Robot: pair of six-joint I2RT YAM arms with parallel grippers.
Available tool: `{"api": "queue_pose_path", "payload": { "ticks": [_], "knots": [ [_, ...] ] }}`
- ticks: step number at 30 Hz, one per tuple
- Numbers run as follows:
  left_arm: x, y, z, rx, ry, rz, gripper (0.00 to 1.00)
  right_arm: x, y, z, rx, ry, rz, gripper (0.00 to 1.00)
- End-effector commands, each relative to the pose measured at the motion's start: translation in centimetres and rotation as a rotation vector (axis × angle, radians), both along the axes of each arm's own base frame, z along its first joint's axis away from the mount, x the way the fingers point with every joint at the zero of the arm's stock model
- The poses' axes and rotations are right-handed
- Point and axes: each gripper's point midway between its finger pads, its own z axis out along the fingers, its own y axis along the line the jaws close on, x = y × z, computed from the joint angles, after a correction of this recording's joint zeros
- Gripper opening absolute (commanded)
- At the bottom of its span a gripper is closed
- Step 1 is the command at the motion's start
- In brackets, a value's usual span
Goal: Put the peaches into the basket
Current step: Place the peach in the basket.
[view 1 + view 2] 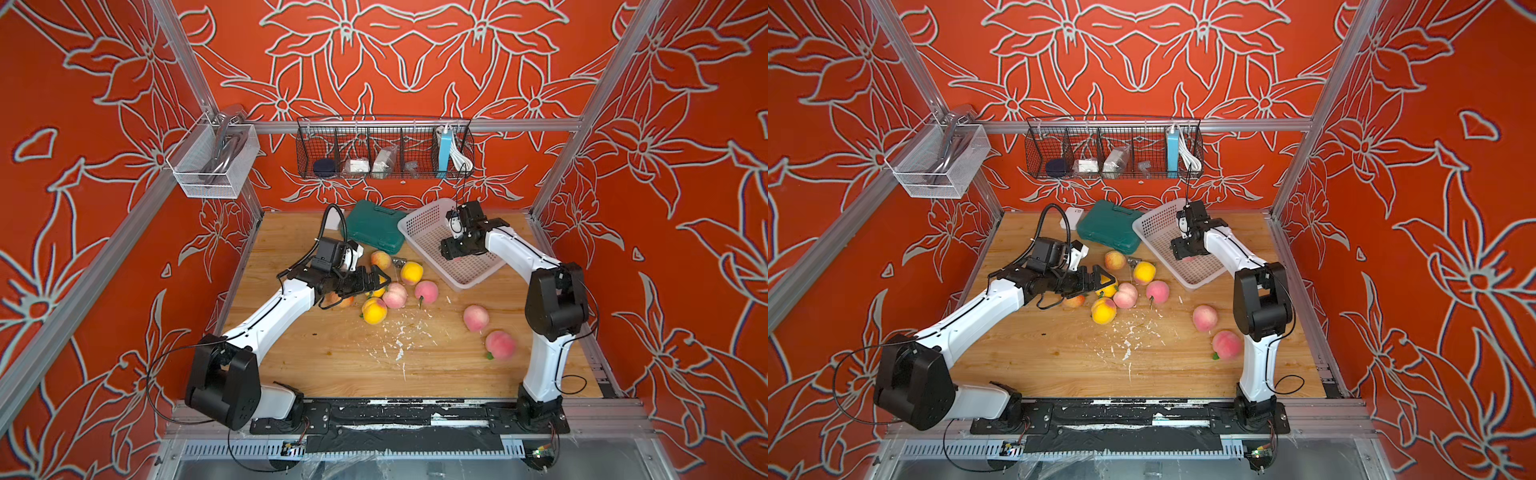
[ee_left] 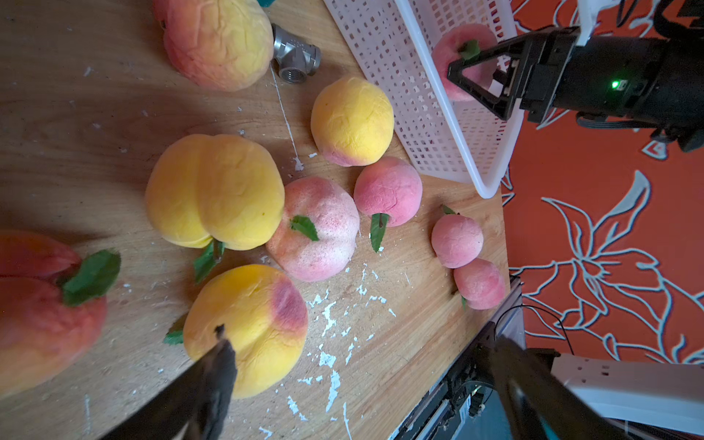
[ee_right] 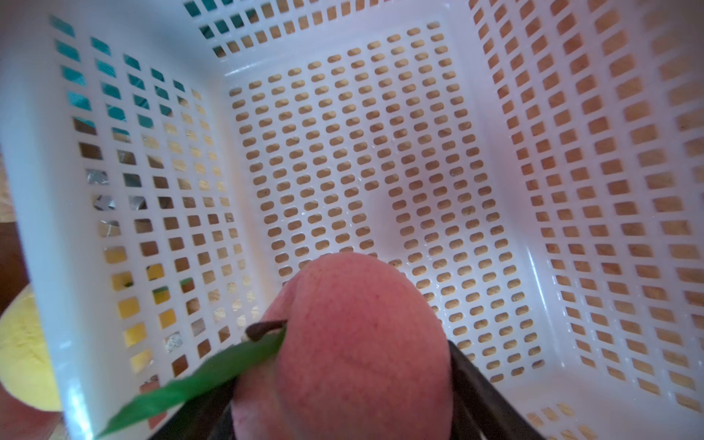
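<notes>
wooden table; only wrist views plainly show right gripper clamping pink peach.

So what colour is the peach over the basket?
The peach is pink, clearest in the right wrist view.

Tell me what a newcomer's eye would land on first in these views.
The pink peach clamped in the right tool, hanging over the pale basket at the far side of the table. Next, the loose peaches clustered mid-table below the open left tool. Around it all, loud red floral walls.
</notes>
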Motion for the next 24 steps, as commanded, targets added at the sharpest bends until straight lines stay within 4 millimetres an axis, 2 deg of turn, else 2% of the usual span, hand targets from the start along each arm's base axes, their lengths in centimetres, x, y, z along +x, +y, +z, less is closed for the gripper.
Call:
{"api": "queue_pose_path", "payload": {
  "ticks": [1, 11, 24],
  "knots": [
    [0.6, -0.4, 1.1, -0.022, -0.046, -0.025, 1.00, 0.4, -0.4, -0.8, -0.017, 0.015, -0.004, 0.60],
    [0.6, -0.5, 0.8, -0.028, -0.040, -0.029, 1.00, 0.3, -0.5, -3.0, -0.028, 0.061, -0.002, 0.60],
    [0.6, -0.5, 0.7, -0.030, -0.041, -0.024, 1.00, -0.1, -0.7, -5.0, -0.030, 0.105, -0.003, 0.60]
  ]
}}
